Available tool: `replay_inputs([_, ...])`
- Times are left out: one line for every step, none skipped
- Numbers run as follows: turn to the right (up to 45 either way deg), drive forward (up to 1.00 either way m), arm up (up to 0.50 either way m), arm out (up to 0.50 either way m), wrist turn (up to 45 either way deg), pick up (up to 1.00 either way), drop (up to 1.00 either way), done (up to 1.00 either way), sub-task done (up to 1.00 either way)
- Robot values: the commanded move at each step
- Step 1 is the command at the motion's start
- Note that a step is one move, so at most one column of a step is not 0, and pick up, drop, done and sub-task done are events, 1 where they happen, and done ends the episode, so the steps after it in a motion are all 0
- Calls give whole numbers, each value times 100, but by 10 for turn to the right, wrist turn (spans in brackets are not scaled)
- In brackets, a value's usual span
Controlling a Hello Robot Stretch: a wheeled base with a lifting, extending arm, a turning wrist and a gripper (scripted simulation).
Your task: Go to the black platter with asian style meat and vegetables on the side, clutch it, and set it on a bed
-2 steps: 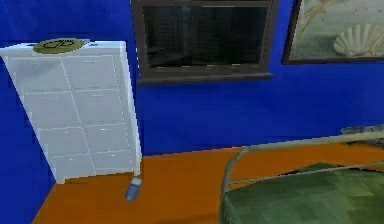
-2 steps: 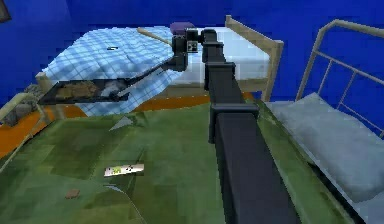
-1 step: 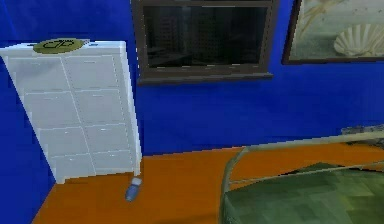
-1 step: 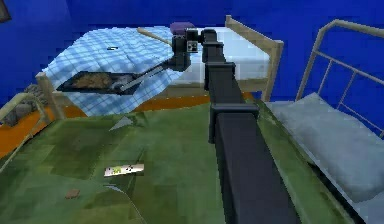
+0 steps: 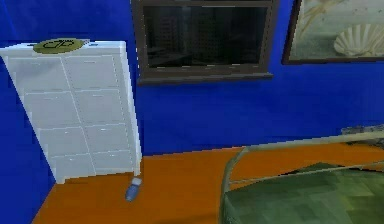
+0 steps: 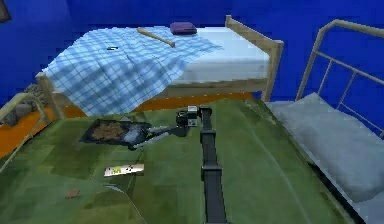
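A: First entry?
B: Black platter (image 6: 112, 132); left of centre in the arm side view; lying on the green bed (image 6: 260, 150); gripper (image 6: 150, 133) at its right edge.
A: Fingers (image 6: 158, 130)?
B: Spread or together, cannot tell; nor whether anything is held; flat white object (image 6: 125, 170), lower left; checked-blanket bed (image 6: 130, 60), upper centre.

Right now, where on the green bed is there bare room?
Bare: the green cover right of the arm, up to the grey mattress. Crowded: left of the arm, with the dark platter, a white flat thing and a brown scrap.
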Motion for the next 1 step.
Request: replay_inputs([0,0,-32,0,0,0,0,0,0])
